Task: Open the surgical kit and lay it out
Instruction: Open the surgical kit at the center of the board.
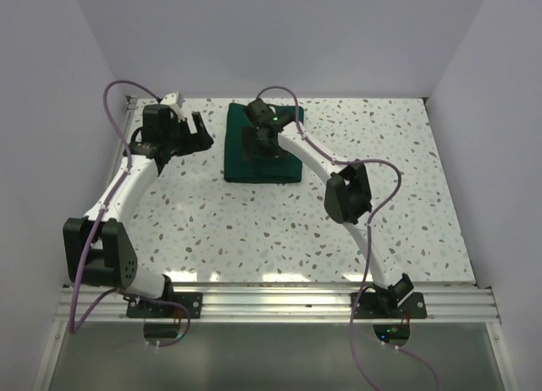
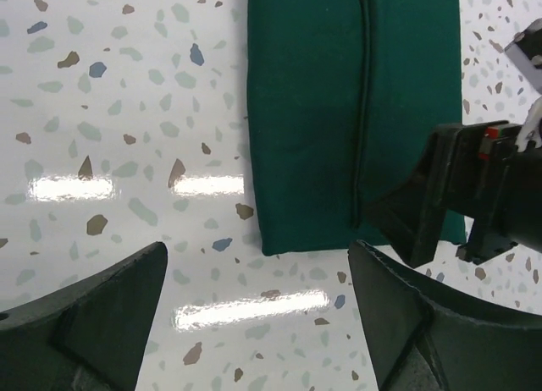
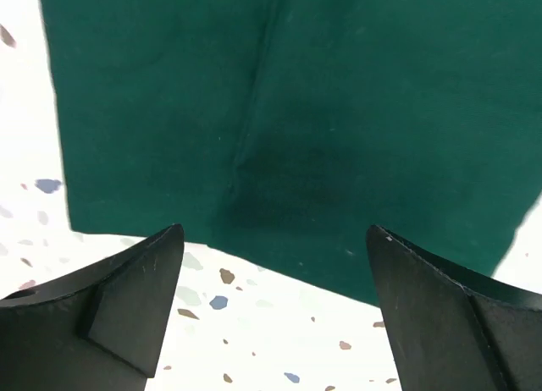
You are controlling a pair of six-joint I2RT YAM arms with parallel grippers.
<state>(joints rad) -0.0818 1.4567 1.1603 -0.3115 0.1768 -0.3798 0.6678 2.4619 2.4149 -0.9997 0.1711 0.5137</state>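
The surgical kit is a closed, folded dark green cloth wrap (image 1: 284,167) lying at the back middle of the speckled table. Its steel tray and instruments are hidden inside. My right gripper (image 1: 258,150) hangs above the wrap's left part, open and empty. In the right wrist view its gap (image 3: 275,298) is over bare table beside the wrap's edge (image 3: 296,112). My left gripper (image 1: 201,130) is open and empty, just left of the wrap. In the left wrist view (image 2: 258,315) it faces the wrap (image 2: 339,112), whose fold seam runs down its middle, with the right gripper (image 2: 474,196) at the wrap's corner.
White walls close in the table (image 1: 254,239) on the left, back and right. A metal rail (image 1: 279,302) with both arm bases runs along the near edge. Purple cables loop off both arms.
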